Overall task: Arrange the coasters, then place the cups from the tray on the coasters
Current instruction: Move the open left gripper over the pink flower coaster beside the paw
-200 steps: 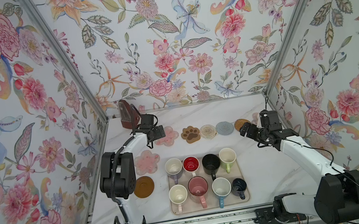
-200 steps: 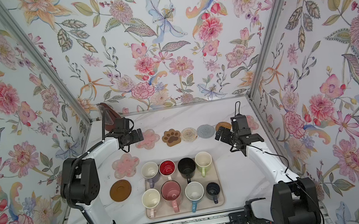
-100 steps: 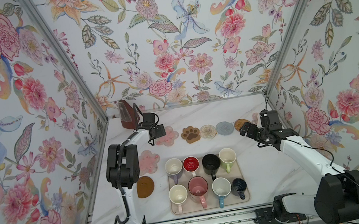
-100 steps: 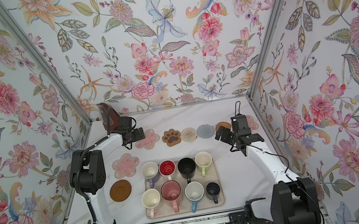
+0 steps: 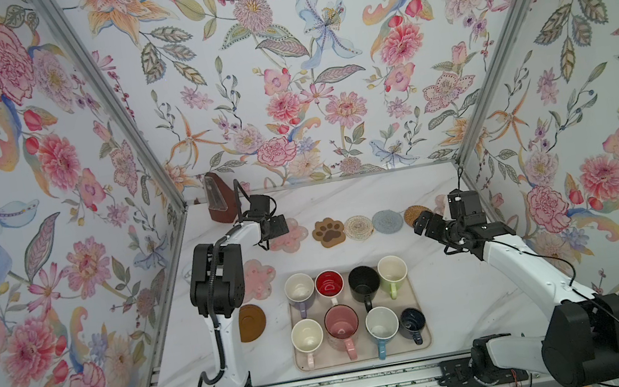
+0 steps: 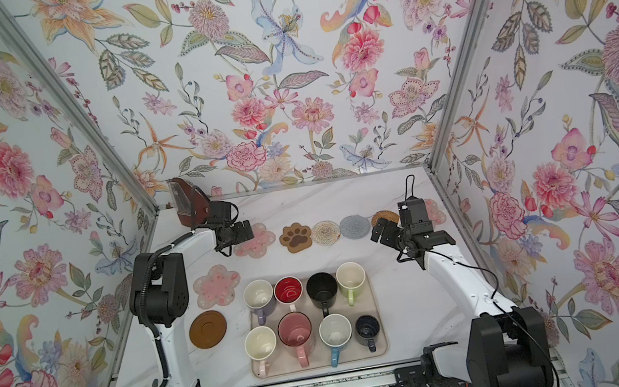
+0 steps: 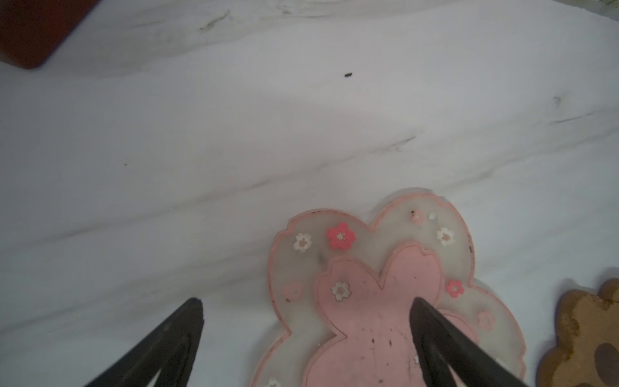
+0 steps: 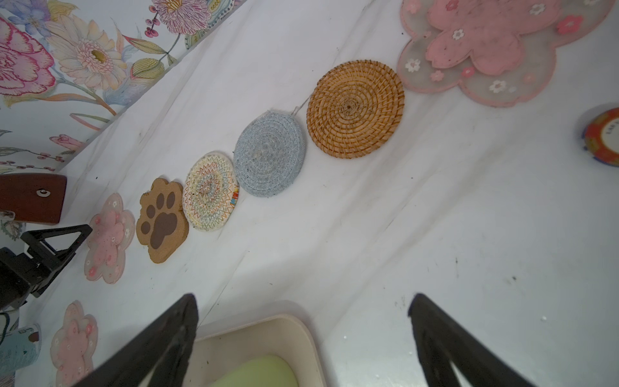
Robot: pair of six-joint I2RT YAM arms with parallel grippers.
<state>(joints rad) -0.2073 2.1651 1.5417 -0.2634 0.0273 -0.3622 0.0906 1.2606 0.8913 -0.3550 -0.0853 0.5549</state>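
1. Coasters (image 6: 326,232): nine in all, counting a round poker-chip one on the right, each lying flat and bare on the white bench (image 5: 452,306).
2. Six coasters form a row near the back wall. They are a pink flower (image 5: 295,236), a brown paw print (image 5: 328,232), a cream woven round (image 5: 358,227), a grey woven round (image 5: 387,221), a tan rattan round (image 5: 417,212) and a second pink flower (image 5: 439,202), which is partly hidden behind the right arm.
3. Two lie apart on the left. A third pink flower (image 5: 260,278) sits just beside the tray (image 5: 365,356), and a brown disc (image 5: 251,322) lies nearer the front, partly behind the left arm.
4. Cups (image 5: 341,324): eight, all upright on the one beige tray, in two rows of four.
5. The back row holds one lavender (image 5: 299,291), one red-inside white (image 5: 329,284), one black (image 5: 364,282) and one light green (image 5: 392,272).
6. The front row holds one cream-pink (image 5: 307,336), one speckled pink (image 5: 341,324), one blue (image 5: 381,324) and one small navy (image 5: 412,321).
7. Left fingers (image 5: 278,226): spread wide and empty. In the left wrist view, one is over the first flower and the other over bare bench.
8. Right fingers (image 5: 424,222): wide apart, holding nothing, raised near the rattan round. In the right wrist view, the tray's corner and the light green cup show below them.
9. One dark brown case (image 5: 218,198) stands in the back left corner.
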